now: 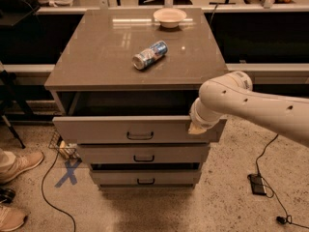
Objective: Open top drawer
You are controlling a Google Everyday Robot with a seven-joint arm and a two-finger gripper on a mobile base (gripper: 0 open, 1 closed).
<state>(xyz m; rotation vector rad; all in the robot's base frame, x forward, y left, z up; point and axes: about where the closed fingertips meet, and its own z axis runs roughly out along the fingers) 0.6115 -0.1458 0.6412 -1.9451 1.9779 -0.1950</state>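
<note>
The top drawer [96,129] is the widest of three grey drawers in a grey cabinet. It stands pulled out toward me, with a dark gap showing behind its front. Its black bar handle [140,136] sits at the middle of the front. My white arm reaches in from the right. The gripper [197,128] is at the right end of the drawer front, near its top edge, mostly hidden behind the arm's wrist.
On the cabinet top [96,57] lie a tipped can [149,55] and a white bowl [169,17]. Two narrower drawers [143,154] sit below. A person's shoes [17,166] and a cable are on the floor left; a power brick [258,183] lies right.
</note>
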